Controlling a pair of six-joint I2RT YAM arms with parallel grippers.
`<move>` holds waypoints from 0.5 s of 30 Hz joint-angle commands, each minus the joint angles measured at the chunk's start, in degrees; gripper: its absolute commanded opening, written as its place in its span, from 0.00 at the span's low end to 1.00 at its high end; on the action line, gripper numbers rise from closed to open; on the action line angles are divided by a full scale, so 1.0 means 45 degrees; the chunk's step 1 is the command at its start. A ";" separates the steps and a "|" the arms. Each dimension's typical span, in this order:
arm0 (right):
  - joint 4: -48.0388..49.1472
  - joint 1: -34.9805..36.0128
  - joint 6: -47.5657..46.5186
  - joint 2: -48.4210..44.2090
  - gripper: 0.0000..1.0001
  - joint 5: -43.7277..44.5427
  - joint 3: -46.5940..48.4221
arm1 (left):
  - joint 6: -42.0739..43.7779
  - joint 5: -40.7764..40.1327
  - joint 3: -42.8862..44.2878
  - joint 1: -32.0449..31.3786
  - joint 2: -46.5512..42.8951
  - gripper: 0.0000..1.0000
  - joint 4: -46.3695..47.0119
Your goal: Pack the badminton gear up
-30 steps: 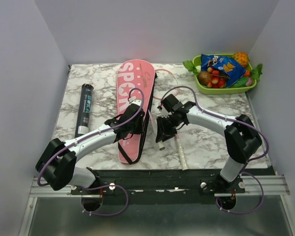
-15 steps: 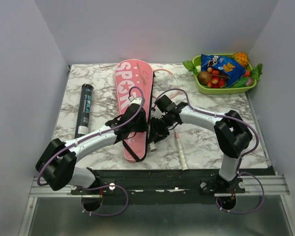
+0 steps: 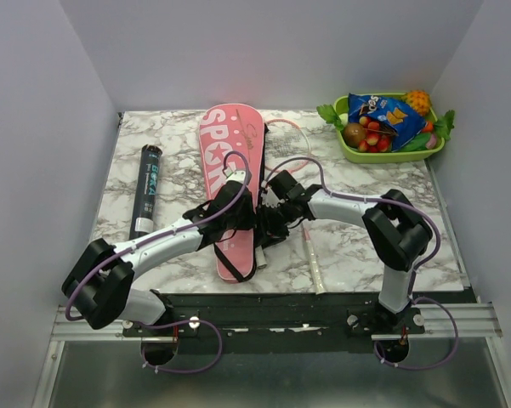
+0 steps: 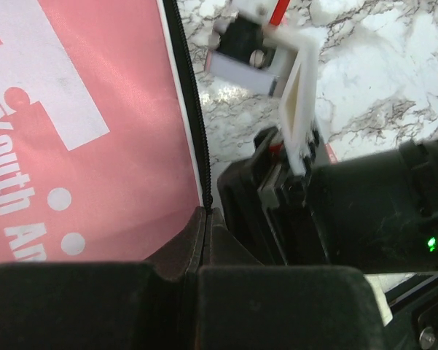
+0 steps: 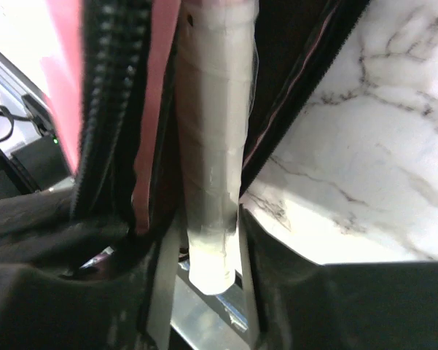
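Roughly at the middle of the marble-patterned tabletop (image 3: 357, 246) lies the long pink racket bag (image 3: 225, 149), a smooth fabric sleeve with a rounded far end, bold white lettering and a black strap (image 3: 229, 265) looped across its narrow near end. The left end effector (image 4: 200, 268) sits over the bag's right edge, near the narrow end. Its two black padded fingers are clenched together on a fold of the bag's dark trim, right where the toothed black zip (image 4: 189, 109) runs into them. Just to its right, the right end effector (image 5: 197, 233) presses in against the open side of the bag. A racket handle (image 5: 215, 146), a white cylinder wrapped in overlapping grip tape, passes between its dark fingers and runs into the gap between the pink fabric and the zip. The right finger lies close against the tape. I cannot tell whether the handle is clamped or only straddled. A second racket (image 3: 313, 259) lies on the tabletop to the right of the bag, its slim white handle pointing toward the near edge and part of a thin pink frame showing beside the bag's far end. The dark cylindrical tube (image 3: 147, 191) with a blue label lies well apart at the left. A green plastic tray (image 3: 383, 156) of fruit and a glossy snack packet stands in the far right corner.
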 commanded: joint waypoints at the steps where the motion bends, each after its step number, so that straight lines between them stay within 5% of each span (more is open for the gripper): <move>1: 0.2184 -0.0255 -0.0329 0.0085 0.48 0.0817 0.0149 | -0.0170 0.0661 -0.0067 -0.0160 0.0006 0.00 0.0265; 5: 0.1734 -0.0255 -0.0661 0.0027 0.57 0.1032 0.0208 | -0.0093 0.0622 -0.0047 -0.0180 0.0045 0.00 0.0226; 12: 0.1225 -0.0470 -0.0856 -0.0578 0.57 0.1892 -0.0668 | 0.0356 -0.0120 0.0499 -0.0160 -0.0558 0.00 -0.0865; 15: 0.1283 -0.0509 -0.0935 -0.0871 0.56 0.1873 -0.1216 | 0.0552 -0.0491 0.0870 -0.0160 -0.0852 0.20 -0.1742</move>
